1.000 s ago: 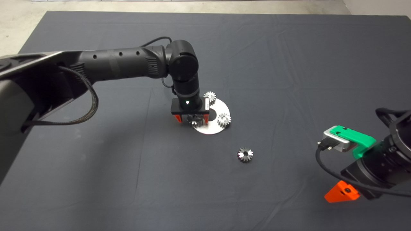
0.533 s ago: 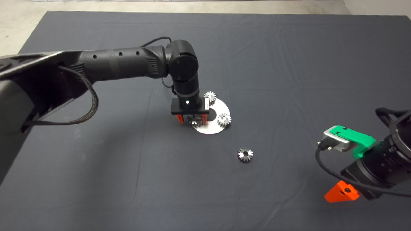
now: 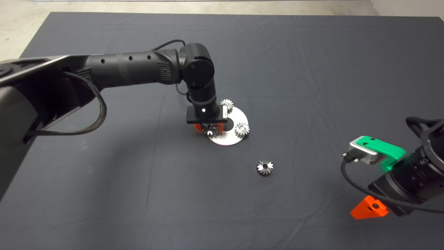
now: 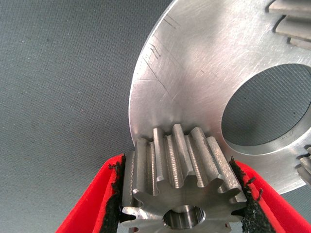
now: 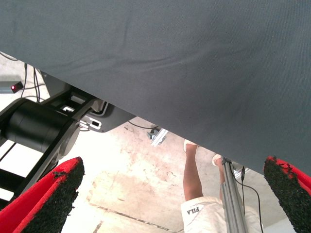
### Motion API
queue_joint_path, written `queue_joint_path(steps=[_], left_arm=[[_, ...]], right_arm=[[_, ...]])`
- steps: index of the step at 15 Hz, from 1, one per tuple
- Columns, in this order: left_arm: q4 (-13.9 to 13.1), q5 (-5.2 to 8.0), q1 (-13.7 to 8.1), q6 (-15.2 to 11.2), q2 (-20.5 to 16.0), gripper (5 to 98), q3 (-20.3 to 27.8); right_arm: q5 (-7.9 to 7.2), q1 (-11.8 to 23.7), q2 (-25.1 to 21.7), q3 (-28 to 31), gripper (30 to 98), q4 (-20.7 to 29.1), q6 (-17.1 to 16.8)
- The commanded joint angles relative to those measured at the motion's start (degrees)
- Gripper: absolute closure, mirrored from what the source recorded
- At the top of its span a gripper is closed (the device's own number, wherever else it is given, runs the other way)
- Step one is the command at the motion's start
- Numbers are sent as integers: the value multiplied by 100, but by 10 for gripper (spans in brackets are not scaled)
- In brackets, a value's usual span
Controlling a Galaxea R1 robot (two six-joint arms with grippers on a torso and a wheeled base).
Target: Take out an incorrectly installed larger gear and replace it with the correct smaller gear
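Note:
My left gripper hangs over the left rim of a bright round plate and is shut on the larger gear. In the left wrist view the red fingers press their black pads against the teeth on both sides of this gear, which sits at the edge of the plate. The smaller gear, dark and shiny, lies loose on the mat to the lower right of the plate. At the lower right edge my right gripper is parked and open.
Two pale small gears stand on the plate around its large round hole. The right wrist view shows the mat's edge, the floor beyond it and a person's leg.
The left gripper's fingers have drawn together onto the larger gear, and the gripper has shifted slightly to the right. The right arm and the loose gear have not moved.

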Motion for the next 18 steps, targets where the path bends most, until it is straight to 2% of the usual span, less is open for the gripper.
queue_joint_path(steps=[1, 18], left_arm=[[37, 114, -99, 28, -20, 520, -19], [28, 140, -116, 46, -125, 580, -10]], right_arm=[[-523, 101, 5, 39, 309, 201, 6], [-523, 101, -4, 39, 309, 201, 6]])
